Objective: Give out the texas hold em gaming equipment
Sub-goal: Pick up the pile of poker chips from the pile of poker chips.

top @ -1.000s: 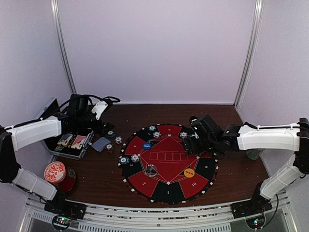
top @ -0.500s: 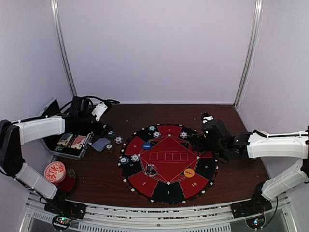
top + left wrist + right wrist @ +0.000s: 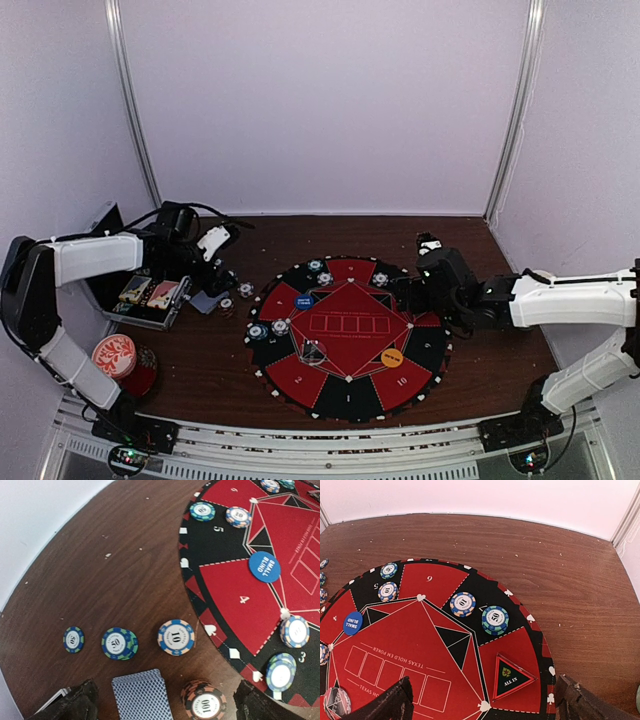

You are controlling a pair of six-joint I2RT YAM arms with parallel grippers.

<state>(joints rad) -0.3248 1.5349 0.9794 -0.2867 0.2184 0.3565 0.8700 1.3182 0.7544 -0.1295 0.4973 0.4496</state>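
My left gripper (image 3: 216,282) is open, low over the table left of the mat. In the left wrist view my left gripper (image 3: 165,705) straddles the grey-blue card deck (image 3: 142,695) and a "100" chip stack (image 3: 203,702). Beyond them lie a "10" chip (image 3: 176,636), a "50" stack (image 3: 119,643) and a single "50" chip (image 3: 73,639). My right gripper (image 3: 408,292) is open over the mat's right side. In the right wrist view my right gripper (image 3: 485,702) has the "ALL IN" triangle (image 3: 512,676) between its fingers, empty. The blue button (image 3: 304,301) and orange button (image 3: 392,355) lie on the mat.
The round red-and-black mat (image 3: 345,385) carries chips at several seats, among them a "10" chip (image 3: 463,604) and a "50" stack (image 3: 495,620). An open case (image 3: 150,295) sits at the left. A red-and-white patterned disc (image 3: 113,355) lies at the front left.
My right arm drew back to the right, off the mat's centre. My left gripper moved slightly toward the front, by the cards and loose chips.
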